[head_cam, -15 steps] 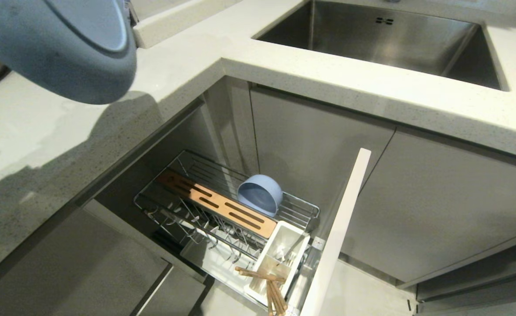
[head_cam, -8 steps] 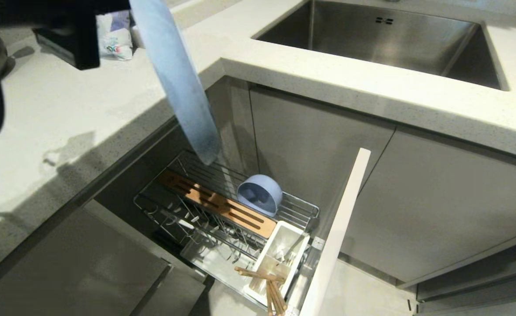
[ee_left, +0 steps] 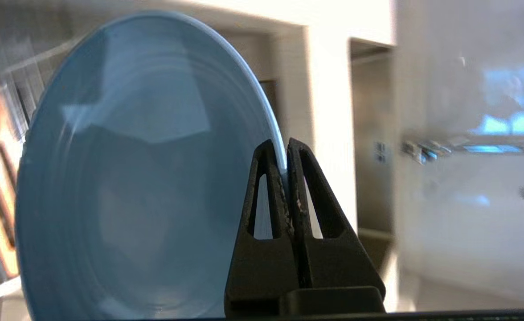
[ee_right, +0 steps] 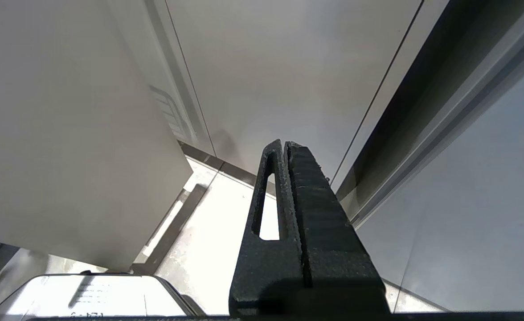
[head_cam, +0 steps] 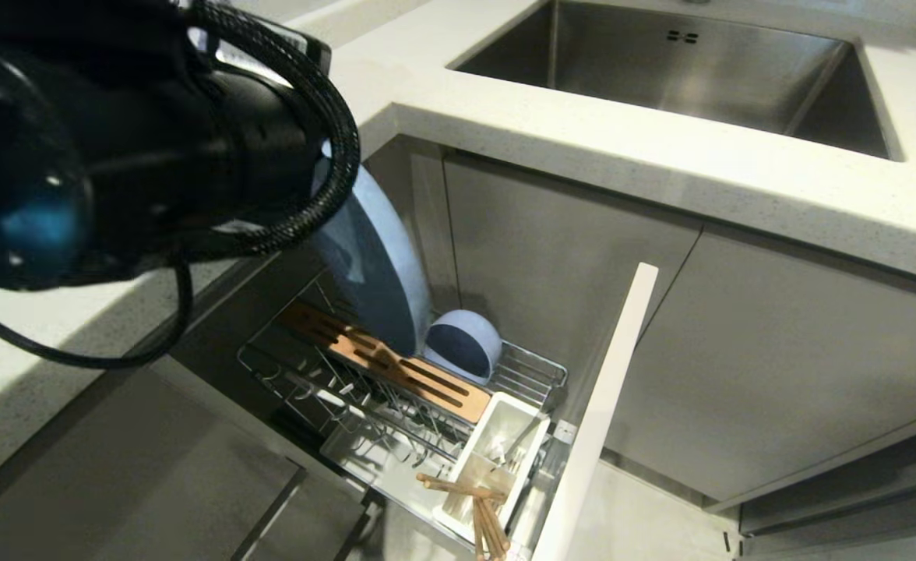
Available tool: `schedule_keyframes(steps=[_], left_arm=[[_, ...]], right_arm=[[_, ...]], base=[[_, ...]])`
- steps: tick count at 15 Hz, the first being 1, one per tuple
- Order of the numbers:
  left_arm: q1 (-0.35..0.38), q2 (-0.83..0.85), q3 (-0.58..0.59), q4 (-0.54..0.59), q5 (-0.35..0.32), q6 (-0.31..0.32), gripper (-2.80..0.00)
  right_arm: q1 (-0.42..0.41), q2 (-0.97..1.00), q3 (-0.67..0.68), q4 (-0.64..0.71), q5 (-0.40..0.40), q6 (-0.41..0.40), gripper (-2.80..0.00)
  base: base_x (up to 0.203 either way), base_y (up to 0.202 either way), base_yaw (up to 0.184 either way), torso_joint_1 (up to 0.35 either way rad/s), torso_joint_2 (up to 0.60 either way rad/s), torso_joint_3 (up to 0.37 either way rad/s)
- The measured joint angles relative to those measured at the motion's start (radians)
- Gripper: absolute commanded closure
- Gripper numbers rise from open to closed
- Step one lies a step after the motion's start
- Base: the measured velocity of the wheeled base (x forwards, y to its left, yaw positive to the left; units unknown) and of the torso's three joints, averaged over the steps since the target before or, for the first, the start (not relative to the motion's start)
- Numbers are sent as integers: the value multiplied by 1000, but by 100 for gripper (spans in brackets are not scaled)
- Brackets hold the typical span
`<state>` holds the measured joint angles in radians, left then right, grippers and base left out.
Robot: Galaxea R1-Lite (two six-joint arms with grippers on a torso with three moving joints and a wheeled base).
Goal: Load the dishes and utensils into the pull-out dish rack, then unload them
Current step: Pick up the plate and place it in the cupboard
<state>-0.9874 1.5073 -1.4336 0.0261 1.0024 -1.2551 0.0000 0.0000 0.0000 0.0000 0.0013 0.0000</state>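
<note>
Nearest, upper left of the head frame: left arm [head_cam: 115, 148], black, cable-wrapped, blocking most of that corner. Left claw [ee_left: 285, 151] clenched on the rim of the light-blue plate [head_cam: 376, 265], fingers [ee_left: 266, 200] pressed to either side of the edge; plate held on edge, tilted, lower rim just above the wooden strip [head_cam: 384, 365] at centre frame; contact with the strip not discernible.

Lower centre: pull-out dish rack [head_cam: 333, 389], chrome wire, drawn out from the pale grey cabinet front [head_cam: 602, 413]. White utensil caddy [head_cam: 497, 460] at the rack's near end, holding wooden chopsticks [head_cam: 477, 506] and thin metal cutlery [head_cam: 516, 448]. Light-blue bowl [head_cam: 462, 343] on its side behind the strip, just beside the plate, opening turned toward the camera.

Further back, upper frame: pale speckled worktop [head_cam: 583, 148], steel sink [head_cam: 684, 70] set into it.

Right claw [ee_right: 285, 145] seen only in its own wrist view, clenched on nothing, near grey cabinet panels.
</note>
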Motion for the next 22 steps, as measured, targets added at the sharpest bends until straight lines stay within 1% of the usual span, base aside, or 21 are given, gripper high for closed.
schedule_keyframes(steps=[3, 5, 6, 8, 10, 12, 13, 15, 17, 22], left_arm=[[-20, 36, 35, 11, 71, -145, 0], [-43, 57, 50, 13, 127, -210, 0], [-51, 67, 58, 13, 149, -225, 0], [-58, 79, 87, 5, 167, -242, 0], [-59, 86, 131, 11, 170, -300, 0], [-59, 90, 173, 12, 177, -345, 0], [-59, 92, 189, 12, 189, -364, 0], [-57, 97, 227, 13, 234, -418, 0], [-48, 99, 261, 13, 240, -461, 0], [-6, 117, 309, 10, 233, -498, 0]], right_arm=[[0, 0, 0, 0, 0, 0, 0], [0, 0, 0, 0, 0, 0, 0], [0, 0, 0, 0, 0, 0, 0], [0, 0, 0, 0, 0, 0, 0], [0, 0, 0, 0, 0, 0, 0], [0, 0, 0, 0, 0, 0, 0], [0, 0, 0, 0, 0, 0, 0], [0, 0, 0, 0, 0, 0, 0], [0, 0, 0, 0, 0, 0, 0], [0, 0, 0, 0, 0, 0, 0]], base=[[0, 0, 0, 0, 0, 0], [0, 0, 0, 0, 0, 0], [0, 0, 0, 0, 0, 0], [0, 0, 0, 0, 0, 0], [0, 0, 0, 0, 0, 0], [0, 0, 0, 0, 0, 0], [0, 0, 0, 0, 0, 0], [0, 0, 0, 0, 0, 0], [0, 0, 0, 0, 0, 0], [0, 0, 0, 0, 0, 0]])
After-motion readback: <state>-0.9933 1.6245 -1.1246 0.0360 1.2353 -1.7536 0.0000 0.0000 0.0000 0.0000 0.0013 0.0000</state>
